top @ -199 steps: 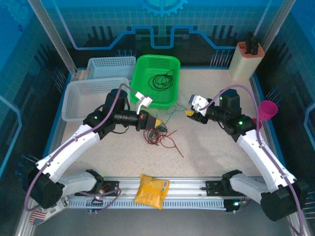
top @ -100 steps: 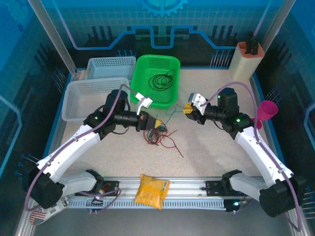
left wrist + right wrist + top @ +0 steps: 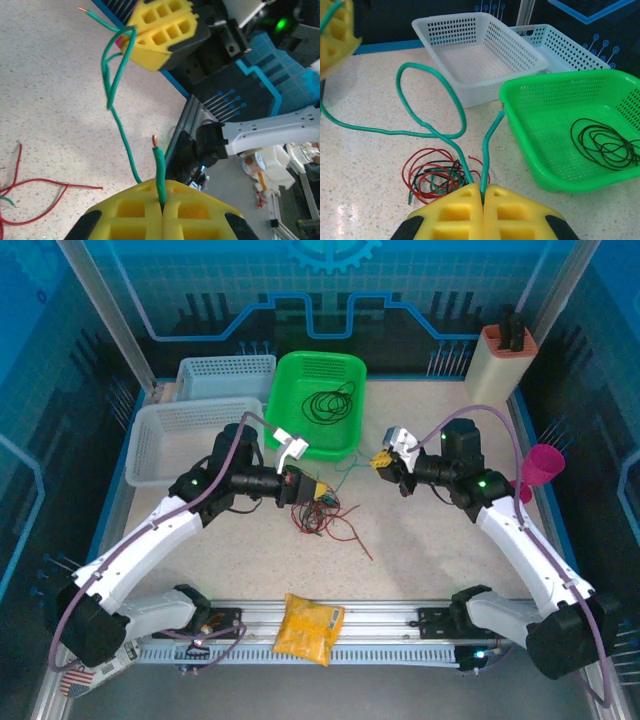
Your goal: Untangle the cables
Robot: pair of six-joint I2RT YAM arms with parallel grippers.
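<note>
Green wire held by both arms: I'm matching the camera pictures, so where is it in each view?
Top external: thin green wire just right of picture centre.
Left wrist: wire rising from bottom centre to upper left.
Right wrist: wire looping up-left from bottom centre.
Shared landmark: loose red wires.

Bright, even light; soft shadows

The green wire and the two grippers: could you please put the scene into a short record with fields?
Left gripper: shut on green wire
Right gripper: shut on green wire
Green wire: runs in a loop between both grippers
Tangle: red, black and green wires on table
Green basket: holds black wire coil
</note>
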